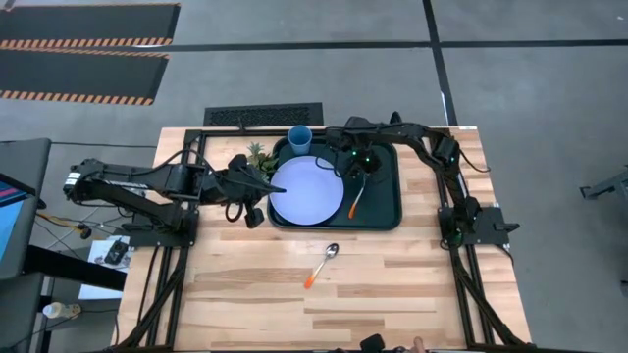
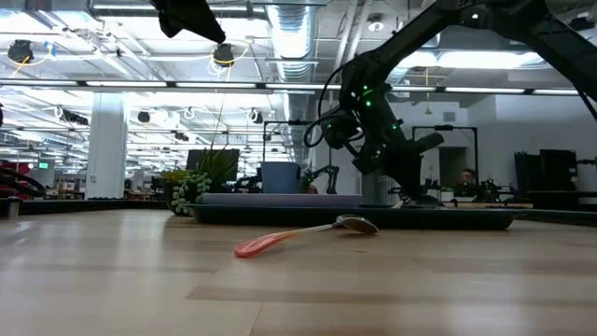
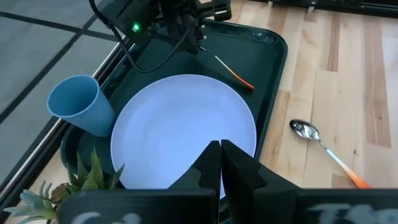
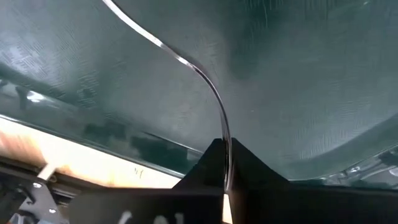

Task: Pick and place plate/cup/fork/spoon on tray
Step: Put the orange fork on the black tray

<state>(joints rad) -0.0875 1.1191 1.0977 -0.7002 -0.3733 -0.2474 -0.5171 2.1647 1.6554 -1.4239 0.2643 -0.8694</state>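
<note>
The dark green tray (image 1: 385, 201) holds the lavender-blue plate (image 1: 306, 188), lying flat, and the blue cup (image 1: 299, 138), standing in its far left corner. The fork (image 1: 354, 203) is on the tray, right of the plate. My right gripper (image 1: 359, 179) reaches down into the tray and is shut on the fork. The spoon (image 1: 322, 265) lies on the bare table nearer the front. My left gripper (image 3: 221, 148) is shut and empty, raised above the plate's left rim. My right gripper pinches the fork's silver metal end (image 4: 224, 140) between its two fingers, coming from above and pointing down at the tray floor. The thin metal stem runs away from the fingertips. The orange handle end (image 3: 245, 83) rests low on the tray floor.
A small green pineapple-like ornament (image 1: 257, 155) stands just left of the tray's far left corner. Wooden tabletop lies open in front of the tray and around the spoon (image 2: 308, 233). A black frame runs along the table's far edge.
</note>
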